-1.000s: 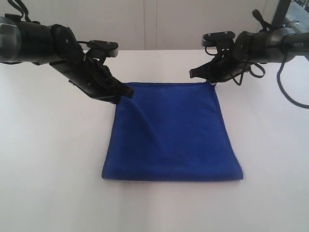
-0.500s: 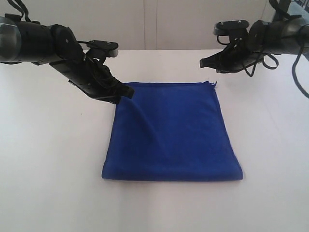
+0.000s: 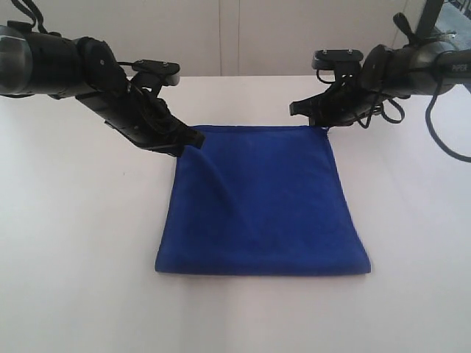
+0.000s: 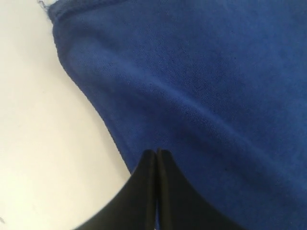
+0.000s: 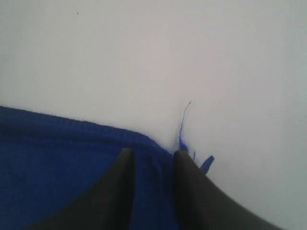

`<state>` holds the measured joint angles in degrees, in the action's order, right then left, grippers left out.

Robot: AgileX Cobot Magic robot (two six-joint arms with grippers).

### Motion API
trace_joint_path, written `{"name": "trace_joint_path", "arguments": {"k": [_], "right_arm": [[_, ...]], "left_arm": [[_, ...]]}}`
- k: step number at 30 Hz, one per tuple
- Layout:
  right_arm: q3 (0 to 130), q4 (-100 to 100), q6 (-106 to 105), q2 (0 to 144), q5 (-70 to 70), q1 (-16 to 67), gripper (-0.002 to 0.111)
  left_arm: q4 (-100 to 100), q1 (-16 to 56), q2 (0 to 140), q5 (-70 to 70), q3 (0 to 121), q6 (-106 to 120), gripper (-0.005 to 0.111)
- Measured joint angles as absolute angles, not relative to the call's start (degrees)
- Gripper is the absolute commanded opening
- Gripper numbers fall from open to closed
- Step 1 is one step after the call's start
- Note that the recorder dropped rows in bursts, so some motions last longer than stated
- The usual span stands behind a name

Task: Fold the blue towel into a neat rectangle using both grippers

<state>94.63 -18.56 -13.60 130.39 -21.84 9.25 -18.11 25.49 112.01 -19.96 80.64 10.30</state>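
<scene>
On the left of the exterior view, my left gripper (image 3: pixel 196 137) sits at the far-left corner of the blue towel (image 3: pixel 265 206). From the left wrist camera its fingers (image 4: pixel 144 191) are pressed together to a hairline seam, tips right at the hem; I cannot tell whether any cloth is pinched between them. A shallow crease (image 3: pixel 221 184) runs diagonally from that corner into the cloth.

Across the middle, the towel lies flat on the white table (image 3: pixel 81 243) with a straight far edge and a softly rounded near edge. Its surface is a matte, fuzzy terry with a stitched hem along the border. Bare tabletop spreads wide to both sides and in front of it.

Over on the right, my right gripper (image 3: pixel 298 110) hangs by the far-right corner. The right wrist camera shows its fingers (image 5: pixel 125 182) a narrow gap apart, with blue cloth visible between them. A loose thread (image 5: pixel 184 120) curls off the corner onto the table just beside one finger. I cannot tell whether the tips touch the cloth. Pale lettering (image 3: pixel 460 68) on the right arm is too small to read.
</scene>
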Motion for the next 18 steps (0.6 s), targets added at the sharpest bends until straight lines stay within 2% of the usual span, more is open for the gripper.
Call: {"name": "trace_joint_path", "arguments": {"k": [2,6,18], "right_arm": [[94.63,-18.7,-13.63,130.53,-21.73,9.25,0.019],[94.63,-18.92,-14.99,130.56,-20.97,9.25,0.0],[94.63,-18.95,-16.53,130.07,-20.18,9.25,0.0]], "left_arm": [[-18.11,25.49,112.01,-19.96,80.64,10.3,0.0],[-18.11,25.49,112.01,-19.96,80.64,10.3,0.0],[-18.11,25.49,112.01,-19.96,80.64,10.3,0.0]]}}
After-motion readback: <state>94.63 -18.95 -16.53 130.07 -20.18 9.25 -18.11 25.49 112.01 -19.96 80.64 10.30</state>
